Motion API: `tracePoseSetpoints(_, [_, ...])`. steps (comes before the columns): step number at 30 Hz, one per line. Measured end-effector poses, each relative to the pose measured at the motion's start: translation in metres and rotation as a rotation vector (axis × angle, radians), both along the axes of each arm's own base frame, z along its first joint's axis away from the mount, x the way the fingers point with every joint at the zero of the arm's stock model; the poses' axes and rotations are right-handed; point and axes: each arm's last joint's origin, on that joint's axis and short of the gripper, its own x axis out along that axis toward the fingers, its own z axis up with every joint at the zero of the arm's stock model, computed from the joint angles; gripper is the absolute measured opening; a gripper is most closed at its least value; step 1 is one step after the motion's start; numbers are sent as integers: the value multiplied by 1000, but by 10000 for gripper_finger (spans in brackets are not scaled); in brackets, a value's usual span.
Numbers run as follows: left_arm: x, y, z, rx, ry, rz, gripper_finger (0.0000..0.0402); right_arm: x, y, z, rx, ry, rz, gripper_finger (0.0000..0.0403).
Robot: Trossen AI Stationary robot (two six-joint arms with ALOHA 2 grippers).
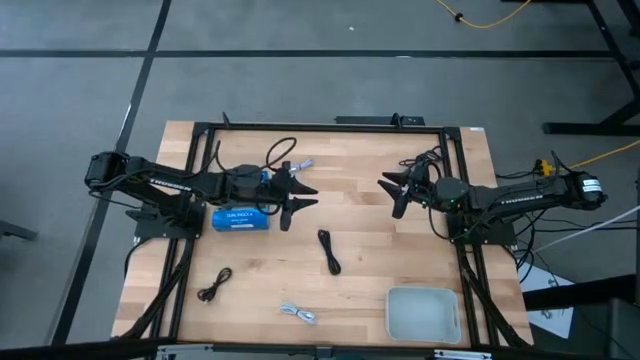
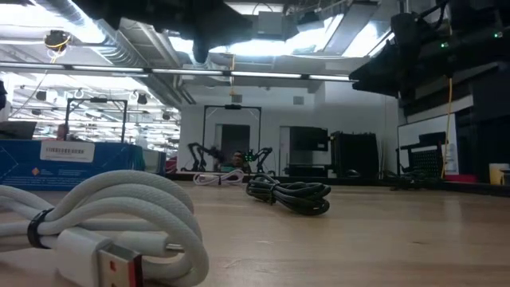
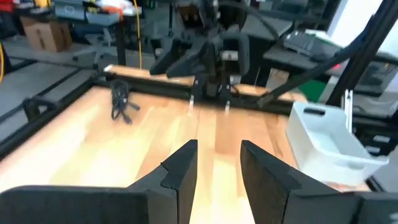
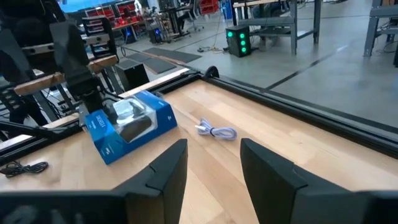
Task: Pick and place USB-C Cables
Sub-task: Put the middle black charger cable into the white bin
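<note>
A: USB-C Cables lie loose across the bench (image 1: 360, 290). One black bundle (image 1: 329, 251) sits between the two end effectors, a little nearer the front edge than either.

B: And the others?

A: A second black coil (image 1: 214, 286) lies toward the front, on the left end effector's (image 1: 300, 195) side, past the blue box (image 1: 241, 219). A pale grey-white cable (image 1: 299, 313) rests near the front edge. Another pale one (image 1: 303, 164) lies just behind the left end effector, beside a looped black cable (image 1: 281, 152). A further black tangle (image 1: 428, 160) sits right behind the right end effector (image 1: 390, 193).

B: What are the end effectors doing?

A: Both hang above the wood, facing each other, fingers spread apart and holding nothing. The blue box is just beside the left one.

B: Anything else?

A: A white bin (image 1: 423, 314) stands at the front corner on the right end effector's side, well apart from every cable.
</note>
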Motion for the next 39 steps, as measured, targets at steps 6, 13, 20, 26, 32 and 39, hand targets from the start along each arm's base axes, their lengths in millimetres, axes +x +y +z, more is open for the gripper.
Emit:
tracePoseSetpoints(6, [-2, 1, -9, -1, 93, 3, 115, 0, 0, 0, 0, 0, 0, 153])
tracePoseSetpoints(13, [-4, 10, -15, -4, 156, 42, 115, 0, 0, -1, 0, 9, 0, 153])
tracePoseSetpoints(20, [-4, 13, -15, -12, 163, 56, 115, 0, 0, -3, 0, 27, 0, 153])
tracePoseSetpoints(26, [-4, 13, -15, -12, 162, 54, 115, 0, 0, -3, 1, 27, -3, 153])
tracePoseSetpoints(32, [-4, 13, -16, -13, 162, 54, 115, 0, 0, -2, -13, 31, 0, 153])
tracePoseSetpoints(39, [-4, 13, -16, -13, 162, 54, 115, 0, 0, -1, -89, 57, 12, 153])
